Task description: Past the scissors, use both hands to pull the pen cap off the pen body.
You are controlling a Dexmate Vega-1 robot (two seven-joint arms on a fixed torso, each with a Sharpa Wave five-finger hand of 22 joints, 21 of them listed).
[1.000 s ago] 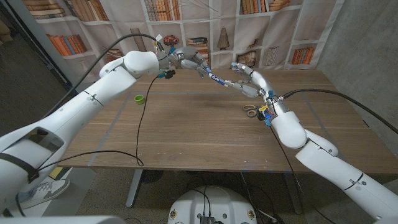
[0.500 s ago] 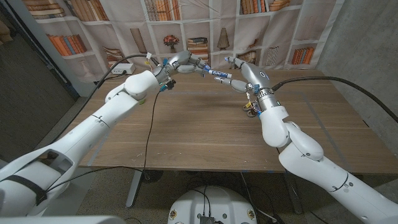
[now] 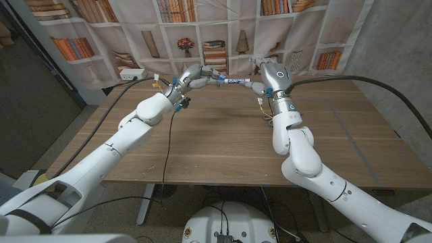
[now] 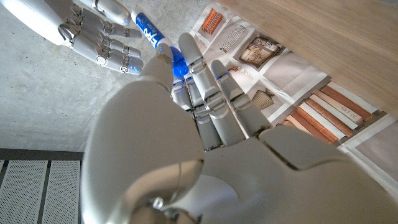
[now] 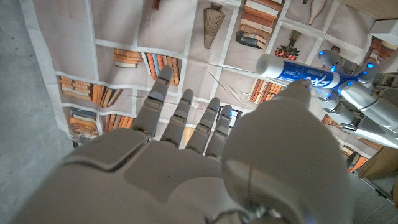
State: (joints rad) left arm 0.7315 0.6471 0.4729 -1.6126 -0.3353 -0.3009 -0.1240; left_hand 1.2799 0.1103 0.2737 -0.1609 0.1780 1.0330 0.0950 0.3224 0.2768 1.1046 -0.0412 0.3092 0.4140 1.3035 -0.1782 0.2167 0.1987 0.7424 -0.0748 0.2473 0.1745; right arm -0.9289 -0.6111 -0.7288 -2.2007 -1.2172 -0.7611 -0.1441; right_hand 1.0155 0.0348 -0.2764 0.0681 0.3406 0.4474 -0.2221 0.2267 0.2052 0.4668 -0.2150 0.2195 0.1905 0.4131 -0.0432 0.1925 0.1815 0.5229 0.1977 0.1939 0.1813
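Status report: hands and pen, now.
Left hand alone grips the blue-and-white marker pen, held above the table's far edge. Cap not visibly off. Nothing in the way.

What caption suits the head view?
One of two white robot hands, the left hand, holds a blue-and-white marker pen above the wooden table.

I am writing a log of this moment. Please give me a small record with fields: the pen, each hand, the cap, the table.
pen: blue and white marker, held in the air over the table's far edge
left hand: grips one end
right hand: partly open near the other end, not gripping it
cap: cannot tell whether it is off
table: wooden, below both hands
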